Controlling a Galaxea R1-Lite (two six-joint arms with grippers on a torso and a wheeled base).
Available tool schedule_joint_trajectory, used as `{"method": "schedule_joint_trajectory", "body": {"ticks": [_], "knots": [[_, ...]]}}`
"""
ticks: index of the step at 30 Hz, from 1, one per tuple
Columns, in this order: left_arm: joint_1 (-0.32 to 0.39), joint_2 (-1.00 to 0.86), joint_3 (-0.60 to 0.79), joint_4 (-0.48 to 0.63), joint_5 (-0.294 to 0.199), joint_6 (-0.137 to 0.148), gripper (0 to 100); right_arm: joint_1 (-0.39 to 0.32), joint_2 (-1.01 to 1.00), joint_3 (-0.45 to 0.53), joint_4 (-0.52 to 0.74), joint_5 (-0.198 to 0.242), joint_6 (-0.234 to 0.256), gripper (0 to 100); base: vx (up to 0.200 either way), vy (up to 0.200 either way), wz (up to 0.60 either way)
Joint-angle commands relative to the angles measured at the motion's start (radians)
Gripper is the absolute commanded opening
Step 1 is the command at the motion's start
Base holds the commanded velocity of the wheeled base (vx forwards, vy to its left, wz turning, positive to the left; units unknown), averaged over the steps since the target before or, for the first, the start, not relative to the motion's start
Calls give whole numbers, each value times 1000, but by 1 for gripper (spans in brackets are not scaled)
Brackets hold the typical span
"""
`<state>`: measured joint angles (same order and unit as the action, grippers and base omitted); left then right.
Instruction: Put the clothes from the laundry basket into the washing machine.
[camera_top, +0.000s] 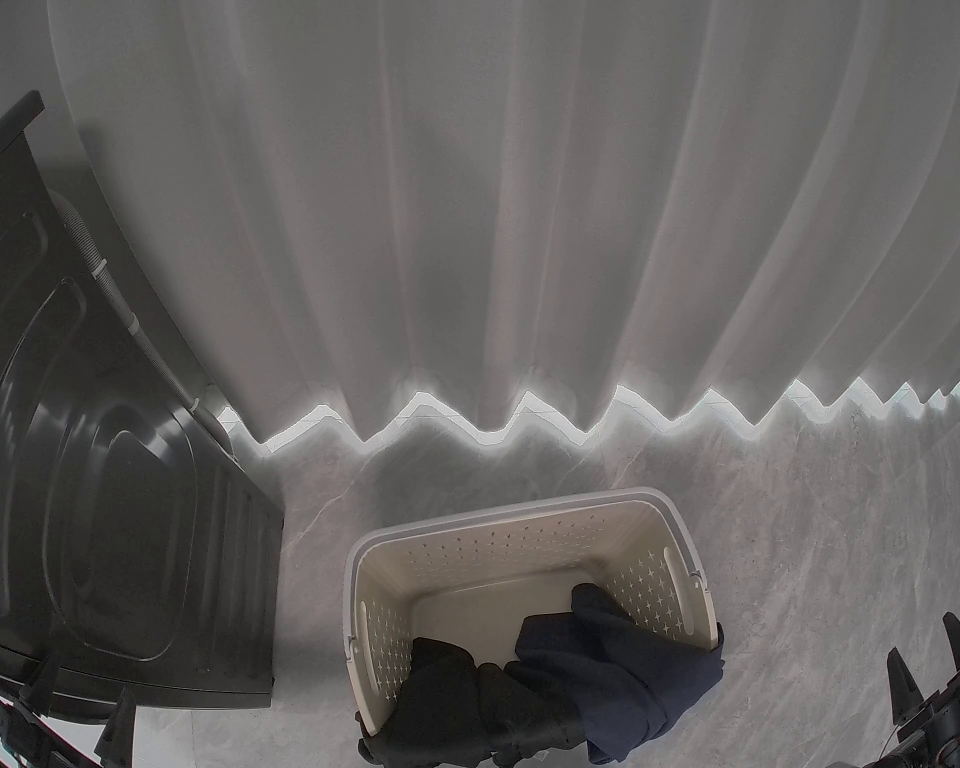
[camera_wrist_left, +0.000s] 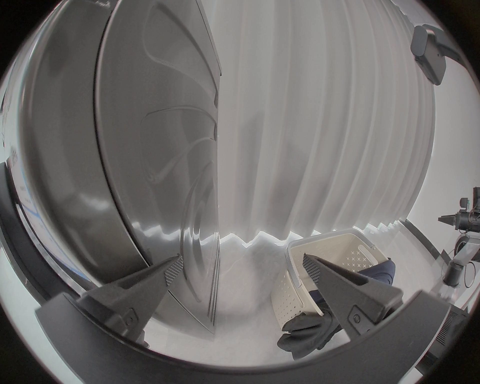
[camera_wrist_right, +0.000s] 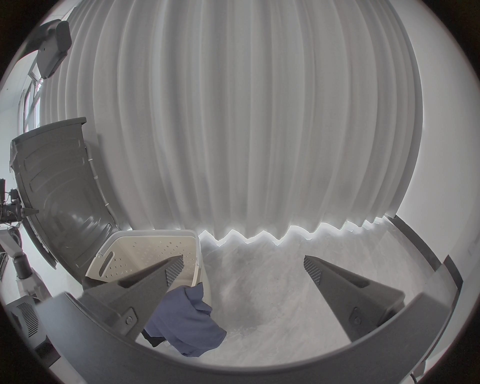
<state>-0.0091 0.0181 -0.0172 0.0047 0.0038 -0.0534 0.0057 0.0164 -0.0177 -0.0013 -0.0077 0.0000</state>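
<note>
On the pale floor (camera_top: 830, 560) in front of me, the laundry basket (camera_top: 520, 512) stands upright just beside the washing machine (camera_top: 120, 500). The machine sits to the basket's left, with a dark ribbed panel facing my head camera.

Two clothes lie in the basket's near end: a black garment (camera_top: 450, 700) on the left and a navy garment (camera_top: 620, 660) on the right. Both spill over the near rim, and the navy one also drapes over the right corner. The basket's far half shows its cream bottom.

My left gripper (camera_wrist_left: 241, 259) hangs low by the machine's shiny side. Its jaws are spread wide, holding nothing and touching nothing.

My right gripper (camera_wrist_right: 243, 259) hovers over the floor to the right of the basket. Its jaws are equally wide, with nothing between them, and it is apart from the navy cloth.

A white pleated curtain (camera_top: 520, 220) hangs behind everything, with light showing under its hem.
</note>
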Motion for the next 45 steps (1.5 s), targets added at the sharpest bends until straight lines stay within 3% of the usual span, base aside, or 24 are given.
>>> {"method": "schedule_joint_trajectory", "body": {"ticks": [1,21,27,36,45], "knots": [[0,-15,16,-2,4,0,100,0,-16,18,0,0,0,100,0,-200,0],[0,-15,16,-2,4,-3,100,0,-16,18,0,0,0,100,0,-20,0],[0,-15,16,-2,4,-2,100,0,-16,18,0,0,0,100,200,0,0],[0,-15,16,-2,4,-2,100,0,-16,18,0,0,0,100,0,0,0],[0,-15,16,-2,4,-2,100,0,-16,18,0,0,0,100,133,0,0]]}}
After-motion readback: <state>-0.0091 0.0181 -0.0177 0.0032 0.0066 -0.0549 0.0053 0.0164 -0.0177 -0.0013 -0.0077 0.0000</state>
